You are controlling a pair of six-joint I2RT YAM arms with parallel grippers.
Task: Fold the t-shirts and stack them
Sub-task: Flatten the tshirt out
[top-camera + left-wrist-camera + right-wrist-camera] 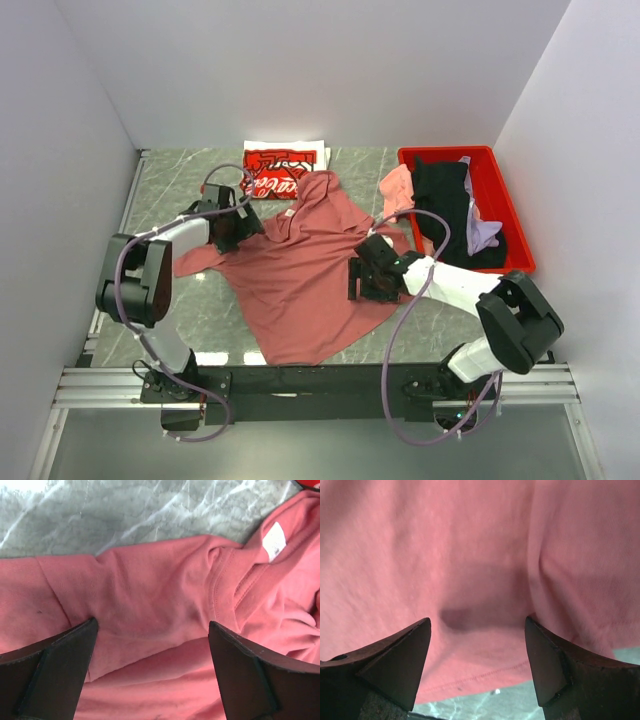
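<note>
A dusty-rose t-shirt (300,275) lies spread and rumpled on the marble table. My left gripper (232,226) is open over its left shoulder near the collar; the wrist view shows shoulder cloth between wide black fingers, with the collar and white label (274,541) off to the upper right. My right gripper (362,278) is open over the shirt's right hem edge (485,672). A folded red-and-white t-shirt (278,172) with script logo lies at the back. Black (445,200), pink (397,188) and lavender (482,232) shirts sit in the bin.
A red plastic bin (505,205) stands at the back right of the table. White walls enclose the table on three sides. A metal rail (320,380) runs along the near edge by the arm bases.
</note>
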